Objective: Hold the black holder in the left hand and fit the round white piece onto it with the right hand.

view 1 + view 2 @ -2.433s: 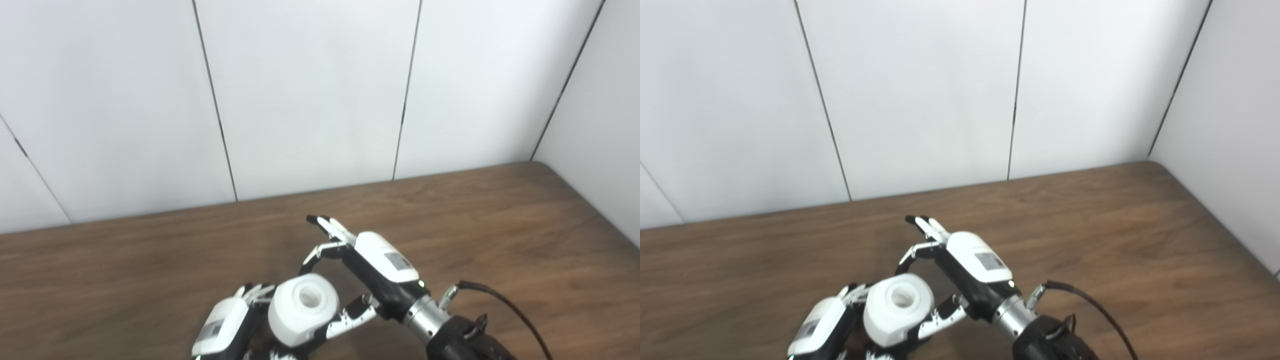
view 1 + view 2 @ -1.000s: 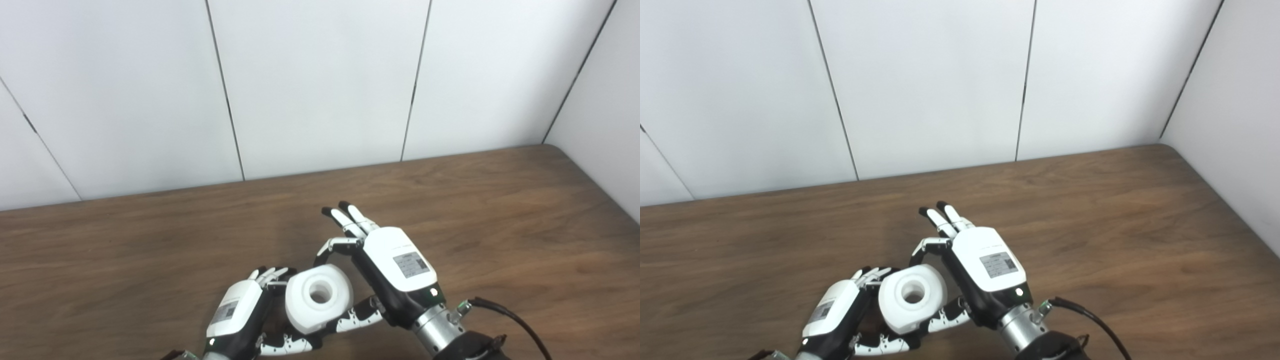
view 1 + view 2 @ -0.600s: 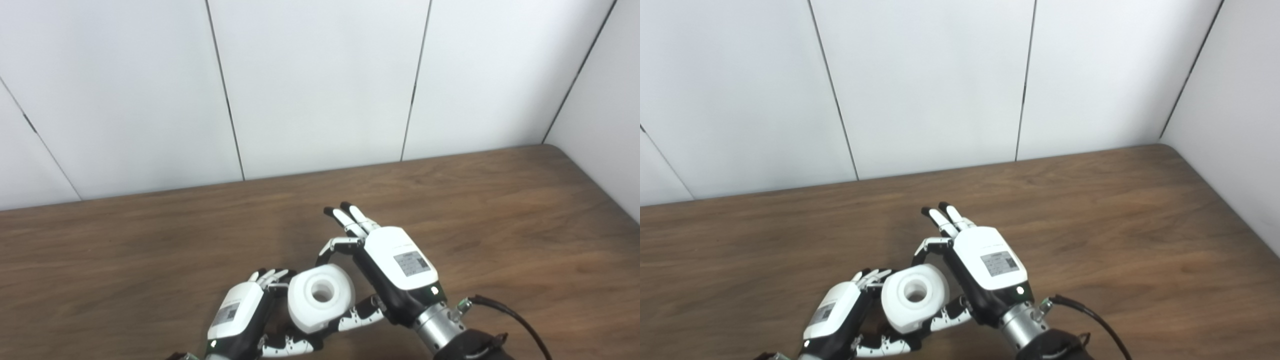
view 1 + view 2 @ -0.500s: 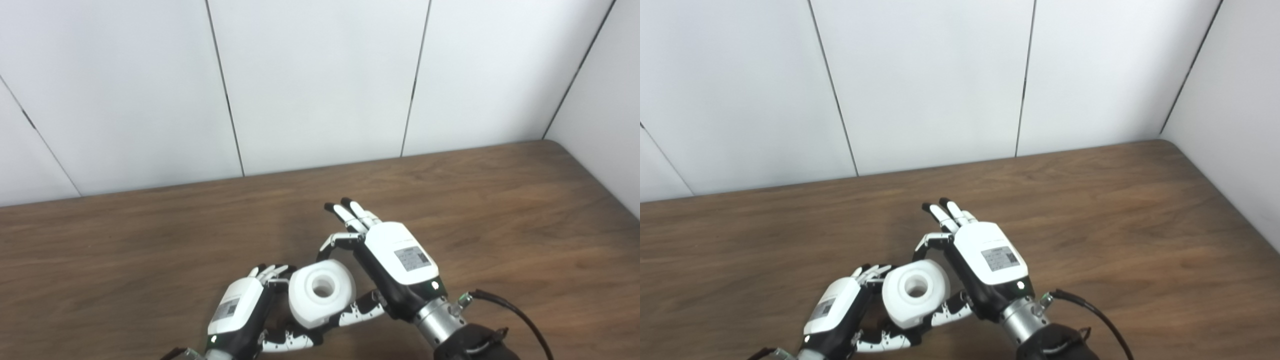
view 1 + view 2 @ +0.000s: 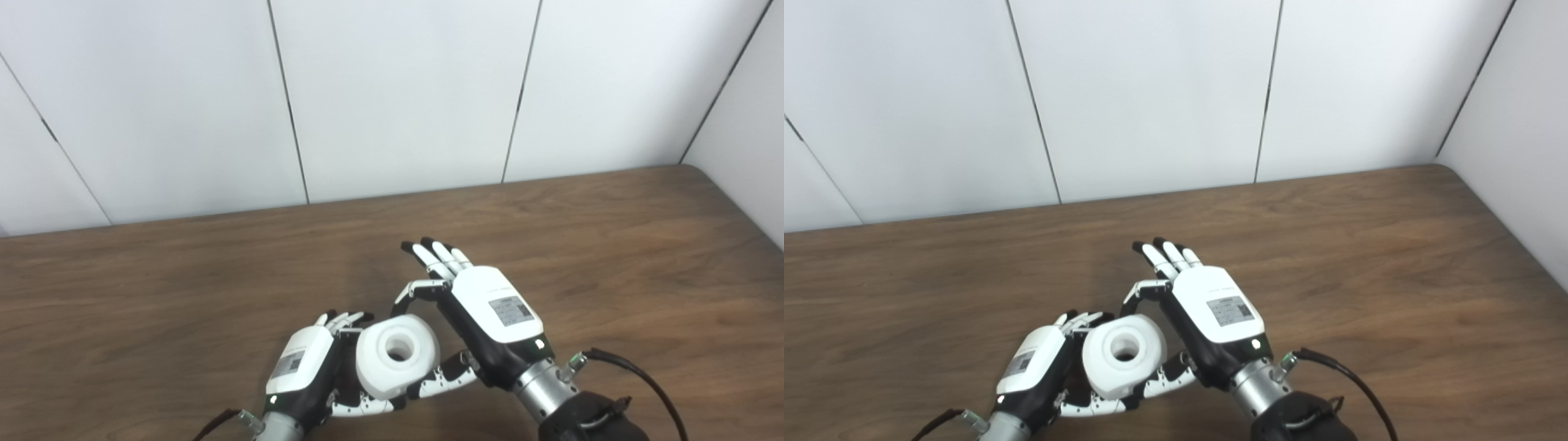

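Down at about 7 o'clock on the brown wooden table [image 5: 612,257], the left hand [image 5: 304,367] comes up from the bottom edge with its white back turned up and its fingers [image 5: 340,320] curled toward 1 o'clock, right against the round white piece [image 5: 397,355]. Its thumb lies under the lower edge of that piece. What the curled fingers close on cannot be made out, so whether this hand grips anything is not clear, and no black holder can be picked out between the two hands. The round white piece sits between the hands, near 6 o'clock in the scene, a thick drum with a round hole in the face turned upward and slightly toward 12 o'clock. To its right, the right hand [image 5: 1213,315] pinches it: one bent finger presses on the rim at the piece's 1 o'clock and the thumb [image 5: 1170,378] presses at its 5 o'clock, while the remaining fingers stick out straight toward 11 o'clock, clear of the piece. Behind this hand a metal wrist and a black cable [image 5: 637,376] run off toward 5 o'clock. White wall panels [image 5: 398,92] stand along the far edge of the table.
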Robot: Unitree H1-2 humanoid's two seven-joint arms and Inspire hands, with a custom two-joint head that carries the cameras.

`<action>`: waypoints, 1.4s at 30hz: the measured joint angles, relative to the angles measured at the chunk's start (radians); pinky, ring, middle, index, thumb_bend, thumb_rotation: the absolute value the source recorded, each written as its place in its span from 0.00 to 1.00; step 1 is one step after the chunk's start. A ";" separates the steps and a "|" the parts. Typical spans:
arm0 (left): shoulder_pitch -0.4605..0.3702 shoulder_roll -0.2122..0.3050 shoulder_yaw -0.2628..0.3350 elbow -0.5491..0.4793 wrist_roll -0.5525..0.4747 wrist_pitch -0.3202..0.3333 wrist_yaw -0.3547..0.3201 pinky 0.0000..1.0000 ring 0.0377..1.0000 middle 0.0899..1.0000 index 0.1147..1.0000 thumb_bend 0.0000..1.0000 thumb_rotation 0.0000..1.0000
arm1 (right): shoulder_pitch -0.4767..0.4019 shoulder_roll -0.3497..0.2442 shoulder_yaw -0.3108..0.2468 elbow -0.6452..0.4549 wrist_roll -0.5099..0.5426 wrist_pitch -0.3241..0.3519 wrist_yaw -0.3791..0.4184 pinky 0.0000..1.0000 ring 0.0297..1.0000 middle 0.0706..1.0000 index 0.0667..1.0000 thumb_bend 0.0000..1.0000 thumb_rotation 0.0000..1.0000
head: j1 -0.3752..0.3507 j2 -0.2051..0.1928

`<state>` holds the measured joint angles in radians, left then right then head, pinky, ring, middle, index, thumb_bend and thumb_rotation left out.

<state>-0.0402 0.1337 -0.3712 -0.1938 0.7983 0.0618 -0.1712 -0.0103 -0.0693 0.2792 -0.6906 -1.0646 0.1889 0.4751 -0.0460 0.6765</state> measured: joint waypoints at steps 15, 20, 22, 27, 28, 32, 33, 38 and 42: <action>-0.002 -0.003 -0.006 -0.027 0.002 0.035 -0.009 1.00 0.91 0.87 0.41 0.51 0.05 | 0.008 0.005 0.002 -0.010 0.016 -0.002 0.017 1.00 1.00 0.97 0.44 0.51 0.14 | -0.003 0.009; -0.002 0.000 -0.005 -0.027 0.000 0.035 -0.011 0.97 0.91 0.86 0.42 0.51 0.05 | 0.020 0.010 0.003 -0.009 -0.009 -0.014 0.008 0.99 1.00 0.97 0.44 0.51 0.14 | -0.009 0.006; -0.002 0.001 -0.005 -0.027 -0.001 0.035 -0.011 0.99 0.91 0.86 0.42 0.51 0.05 | 0.021 0.011 0.002 -0.003 -0.021 -0.026 -0.005 0.97 1.00 0.97 0.44 0.51 0.14 | -0.009 0.006; -0.002 0.002 -0.002 -0.027 -0.002 0.034 -0.010 0.99 0.91 0.86 0.42 0.51 0.05 | 0.021 0.013 0.001 0.014 -0.052 -0.049 -0.033 0.94 1.00 0.97 0.44 0.51 0.14 | -0.014 0.005; 0.000 0.003 -0.003 -0.027 -0.002 0.034 -0.011 0.98 0.91 0.86 0.42 0.51 0.05 | 0.021 0.013 -0.002 0.022 -0.062 -0.054 -0.047 0.93 1.00 0.97 0.44 0.51 0.14 | -0.015 0.005; 0.001 0.001 -0.004 -0.027 -0.001 0.035 -0.011 1.00 0.91 0.86 0.42 0.51 0.05 | 0.022 0.012 -0.001 0.048 -0.121 -0.078 -0.075 0.89 1.00 0.96 0.44 0.51 0.13 | -0.017 0.006; 0.001 0.001 -0.004 -0.027 -0.001 0.035 -0.011 1.00 0.91 0.86 0.42 0.51 0.05 | 0.023 0.013 -0.001 0.049 -0.136 -0.081 -0.080 0.89 1.00 0.96 0.44 0.51 0.13 | -0.017 0.006; 0.001 0.001 -0.003 -0.027 0.005 0.040 -0.010 1.00 0.91 0.86 0.42 0.52 0.05 | 0.023 0.021 -0.001 0.069 -0.208 -0.101 -0.108 0.95 1.00 0.98 0.44 0.52 0.13 | -0.015 0.008; 0.001 0.000 -0.003 -0.027 0.009 0.041 -0.010 1.00 0.91 0.86 0.42 0.52 0.05 | 0.023 0.021 -0.001 0.073 -0.229 -0.120 -0.122 0.97 1.00 0.98 0.44 0.52 0.13 | -0.015 0.011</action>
<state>-0.0388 0.1341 -0.3746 -0.2208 0.8071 0.1028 -0.1814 0.0124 -0.0480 0.2779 -0.6180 -1.2936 0.0684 0.3535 -0.0614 0.6872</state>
